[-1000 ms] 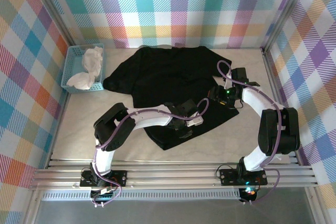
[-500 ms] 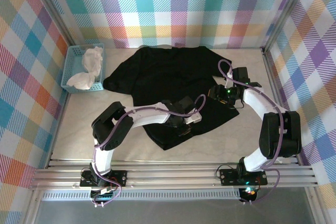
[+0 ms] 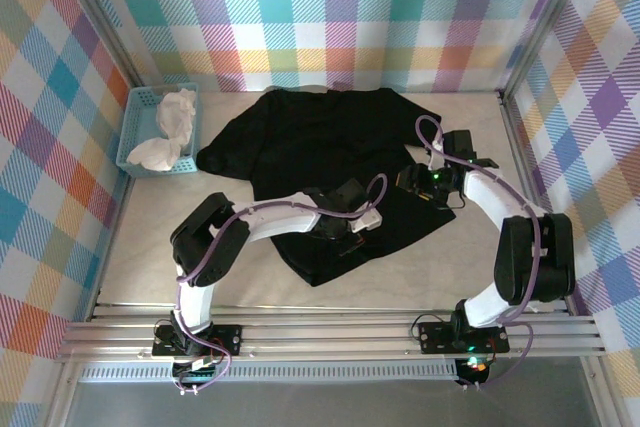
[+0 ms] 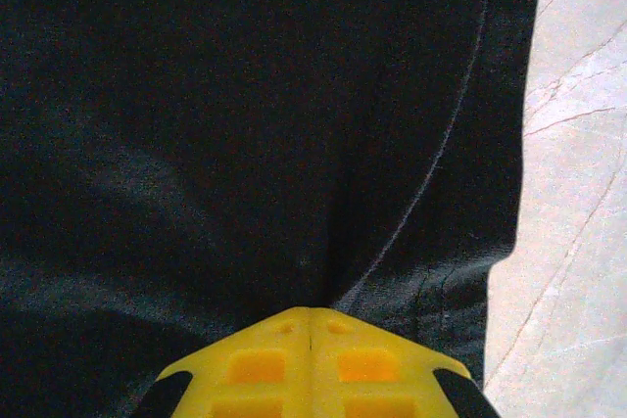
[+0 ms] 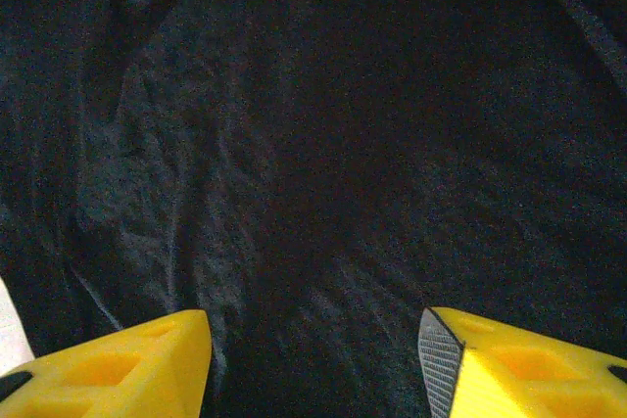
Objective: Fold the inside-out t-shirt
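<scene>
The black t-shirt (image 3: 300,137) lies spread on the table, plain black side up, its lower part nearly flat toward the near side. My left gripper (image 3: 343,239) rests on the shirt's lower middle. In the left wrist view its yellow fingertips (image 4: 311,310) are pressed together, and creases and a seam of the t-shirt (image 4: 245,124) run into the tips near the hem. My right gripper (image 3: 408,183) hovers over the shirt's right side. Its fingers (image 5: 315,325) stand apart, with only flat dark fabric (image 5: 343,124) between them.
A light-blue basket (image 3: 131,134) holding white cloth (image 3: 172,122) stands at the back left. Bare table (image 3: 140,247) lies left of the shirt, and more bare table (image 4: 578,193) borders the hem. Plaid walls enclose three sides.
My left gripper has closed on the shirt fabric and shifted slightly left over the lower part of the shirt. The right arm has stayed put.
</scene>
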`<state>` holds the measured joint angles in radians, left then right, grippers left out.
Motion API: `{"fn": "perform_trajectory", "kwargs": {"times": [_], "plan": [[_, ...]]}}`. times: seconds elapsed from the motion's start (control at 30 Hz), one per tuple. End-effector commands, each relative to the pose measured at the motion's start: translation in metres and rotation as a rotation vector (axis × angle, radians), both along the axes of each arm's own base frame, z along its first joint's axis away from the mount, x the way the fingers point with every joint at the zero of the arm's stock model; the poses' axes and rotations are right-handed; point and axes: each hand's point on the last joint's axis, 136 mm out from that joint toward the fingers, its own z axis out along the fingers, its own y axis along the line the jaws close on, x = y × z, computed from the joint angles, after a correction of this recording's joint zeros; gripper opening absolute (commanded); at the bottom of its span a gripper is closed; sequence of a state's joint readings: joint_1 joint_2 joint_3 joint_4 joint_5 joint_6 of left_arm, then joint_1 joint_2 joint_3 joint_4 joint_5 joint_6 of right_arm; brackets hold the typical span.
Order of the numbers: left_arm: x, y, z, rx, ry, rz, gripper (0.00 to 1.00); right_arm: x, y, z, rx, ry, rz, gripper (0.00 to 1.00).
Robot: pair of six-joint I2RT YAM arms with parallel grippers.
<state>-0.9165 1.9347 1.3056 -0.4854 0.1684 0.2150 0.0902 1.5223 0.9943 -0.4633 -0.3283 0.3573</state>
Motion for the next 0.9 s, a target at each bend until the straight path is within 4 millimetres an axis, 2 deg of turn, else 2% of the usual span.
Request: {"fn": "perform_trajectory", "kwargs": {"times": [0.0, 0.07, 0.13, 0.23, 0.33, 0.43, 0.7, 0.8, 0.87], "plan": [[0.019, 0.007, 0.034, -0.140, 0.010, 0.133, 0.00, -0.016, 0.006, 0.029, 0.035, -0.111, 0.049, 0.58], [0.035, 0.014, 0.055, -0.257, 0.036, 0.246, 0.00, -0.033, 0.015, 0.046, 0.060, -0.226, 0.086, 0.57], [0.046, 0.015, 0.078, -0.395, 0.084, 0.319, 0.00, -0.061, 0.043, 0.059, 0.135, -0.335, 0.205, 0.56], [0.048, 0.016, 0.091, -0.458, 0.121, 0.342, 0.00, -0.088, 0.071, 0.054, 0.156, -0.382, 0.327, 0.56], [0.047, 0.018, 0.095, -0.468, 0.130, 0.336, 0.00, -0.098, 0.087, 0.048, 0.092, -0.473, 0.420, 0.60], [0.047, 0.019, 0.098, -0.475, 0.137, 0.331, 0.00, -0.097, 0.095, 0.037, 0.040, -0.517, 0.463, 0.64], [0.045, 0.019, 0.100, -0.485, 0.155, 0.321, 0.00, -0.081, 0.100, -0.006, -0.062, -0.435, 0.458, 0.68], [0.045, 0.018, 0.101, -0.488, 0.158, 0.318, 0.00, -0.074, 0.096, -0.018, -0.113, -0.415, 0.434, 0.65], [0.043, 0.018, 0.101, -0.487, 0.160, 0.313, 0.00, -0.070, 0.095, -0.018, -0.127, -0.422, 0.426, 0.59]]}}
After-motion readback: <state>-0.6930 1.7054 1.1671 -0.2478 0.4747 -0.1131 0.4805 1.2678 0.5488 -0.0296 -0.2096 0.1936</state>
